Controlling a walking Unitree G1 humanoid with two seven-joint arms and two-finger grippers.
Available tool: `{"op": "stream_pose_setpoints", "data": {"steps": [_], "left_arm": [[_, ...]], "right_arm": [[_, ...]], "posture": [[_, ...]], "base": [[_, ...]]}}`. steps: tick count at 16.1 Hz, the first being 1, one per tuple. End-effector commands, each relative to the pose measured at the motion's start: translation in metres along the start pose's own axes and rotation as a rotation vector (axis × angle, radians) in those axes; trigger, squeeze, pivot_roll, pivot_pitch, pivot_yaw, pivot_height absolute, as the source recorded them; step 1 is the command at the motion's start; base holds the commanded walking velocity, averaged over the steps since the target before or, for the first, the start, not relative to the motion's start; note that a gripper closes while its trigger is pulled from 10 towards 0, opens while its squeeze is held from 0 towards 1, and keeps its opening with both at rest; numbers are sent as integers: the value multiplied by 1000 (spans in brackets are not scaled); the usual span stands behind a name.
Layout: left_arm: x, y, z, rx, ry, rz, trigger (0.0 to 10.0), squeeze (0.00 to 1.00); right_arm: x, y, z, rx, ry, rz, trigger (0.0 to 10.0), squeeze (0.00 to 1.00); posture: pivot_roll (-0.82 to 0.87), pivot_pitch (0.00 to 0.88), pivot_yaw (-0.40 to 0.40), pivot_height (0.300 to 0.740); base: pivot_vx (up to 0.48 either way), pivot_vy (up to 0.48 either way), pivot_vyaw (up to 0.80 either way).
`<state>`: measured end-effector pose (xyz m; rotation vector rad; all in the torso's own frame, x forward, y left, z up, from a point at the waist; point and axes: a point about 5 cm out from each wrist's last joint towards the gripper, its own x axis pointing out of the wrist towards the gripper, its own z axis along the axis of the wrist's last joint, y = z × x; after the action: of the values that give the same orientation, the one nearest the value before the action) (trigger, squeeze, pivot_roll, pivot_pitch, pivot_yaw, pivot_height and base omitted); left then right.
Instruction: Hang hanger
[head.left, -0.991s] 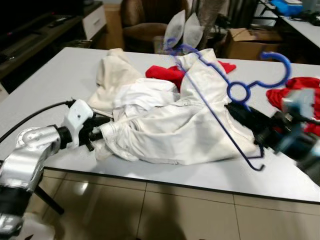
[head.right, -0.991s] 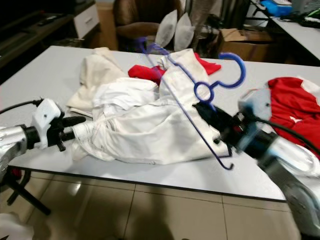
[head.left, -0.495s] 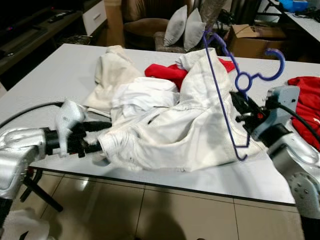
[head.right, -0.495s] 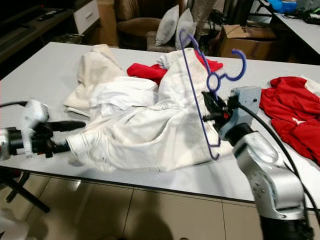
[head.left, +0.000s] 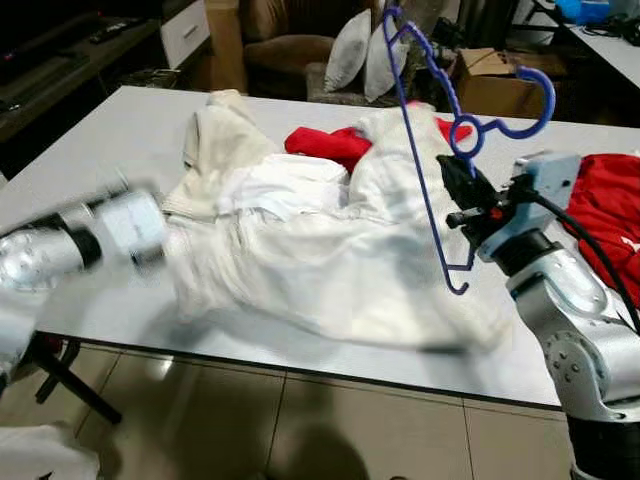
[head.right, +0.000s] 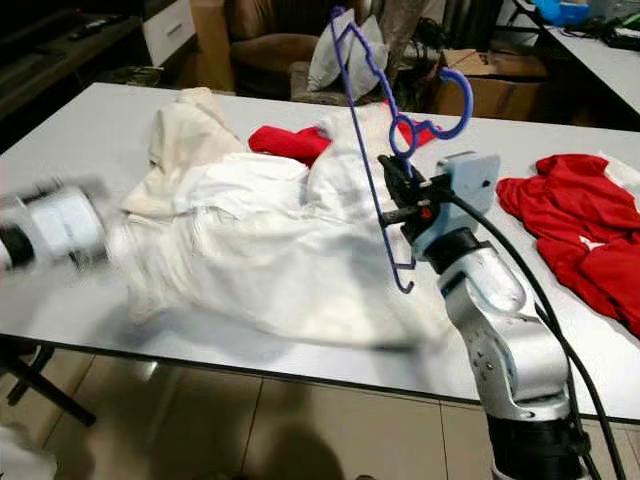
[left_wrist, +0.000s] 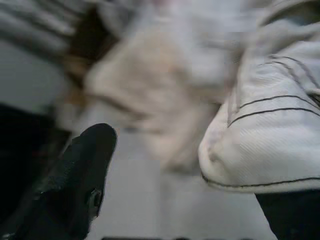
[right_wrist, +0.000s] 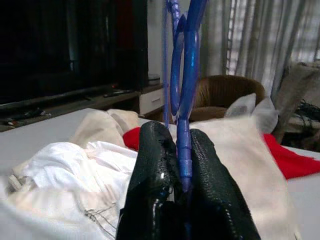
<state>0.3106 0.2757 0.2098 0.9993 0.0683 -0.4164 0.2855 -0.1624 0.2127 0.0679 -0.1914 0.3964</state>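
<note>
The blue hanger (head.left: 430, 130) is up in the air over the right part of the white table (head.left: 90, 150), a thin wire-like frame with a ring below its curved hook, standing nearly on edge. The right gripper (head.left: 458, 195) is clamped on it just under that ring; in the right wrist view both black, textured fingers (right_wrist: 155, 175) press together on the blue shaft (right_wrist: 184, 150). The left gripper (left_wrist: 180, 165) is a smear at the near left table edge, beside the white garment (head.left: 330, 270); its wrist view shows one finger (left_wrist: 75, 175) apart from ribbed white cloth with dark stitch lines, but the other finger is hidden, so I cannot tell its hold. Red clothes (head.left: 610, 220) lie far right, soft and crumpled.
</note>
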Motion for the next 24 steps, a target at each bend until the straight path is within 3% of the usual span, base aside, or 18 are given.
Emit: {"op": "stream_pose_setpoints", "data": {"steps": [1,2,3,4,5,6,7,9,10,12,13,15,17,20,21,22,23,24], "left_arm": [[-1,24,7,-52,-61,189,10000,1000],[3,27,12,-229,-150,268,10000,1000],[11,18,23,-351,-263,216,10000,1000],[18,-3,36,-193,-283,61,10000,1000],[24,-19,40,-135,-287,-53,10000,1000],[26,-26,40,-168,-300,-100,10000,1000],[29,-34,55,-429,-363,-192,10000,1000],[13,-58,57,-437,-321,-492,10000,1000],[10,-60,52,-394,-283,-514,10000,1000],[1,-44,7,-176,-29,-442,10000,1000],[-1,-40,4,-175,-6,-422,10000,1000],[-15,-21,-25,-63,144,-374,10000,1000],[-16,-12,-38,-21,171,-325,10000,1000],[-27,2,-58,27,253,-265,10000,1000],[-33,14,-61,32,245,-204,10000,1000],[-35,32,-53,-64,149,-87,10000,1000],[-31,46,-36,-229,-6,14,10000,1000],[-28,50,-28,-308,-85,47,10000,1000]], "right_arm": [[0,2,1,17,-17,7,10000,0],[0,3,2,8,-20,2,10000,0],[-2,6,4,-3,-34,9,10000,0],[-3,9,8,-14,-72,-14,10000,0],[-4,11,9,-4,-91,-26,10000,0],[-4,12,9,10,-96,-28,10000,0],[-5,15,5,26,-82,-18,10000,0],[2,25,6,68,-93,41,10000,0],[3,29,6,79,-92,69,10000,0],[-4,62,-12,180,88,350,10000,0],[-7,66,-19,178,142,384,10000,0],[-22,67,-77,181,478,291,10000,0],[-25,62,-97,231,571,219,10000,0],[-29,53,-111,178,640,200,10000,0],[-30,52,-113,178,648,190,10000,0],[-25,50,-108,182,609,189,10000,0],[-20,49,-100,190,552,198,10000,0],[-18,49,-96,194,524,205,10000,0]], "posture": [[-101,0,19,740],[-110,0,25,740],[-122,0,32,740],[-128,0,37,740],[-128,0,38,740],[-127,0,36,740],[-106,0,29,740],[-99,0,24,740],[-94,0,23,740],[-90,0,19,740],[-92,0,19,740],[-113,0,42,740],[-110,0,52,740],[-88,0,54,740],[-68,0,49,740],[-60,0,47,740],[-50,0,45,740],[-50,0,44,740]], "base": [[0,0,0],[0,0,0],[0,0,0],[0,0,0],[0,0,0],[0,0,0],[0,0,0],[0,0,0],[0,0,0],[0,0,0],[0,0,0],[0,0,0],[0,0,0],[0,0,0],[0,0,0],[0,0,0],[0,0,0],[0,0,0]]}}
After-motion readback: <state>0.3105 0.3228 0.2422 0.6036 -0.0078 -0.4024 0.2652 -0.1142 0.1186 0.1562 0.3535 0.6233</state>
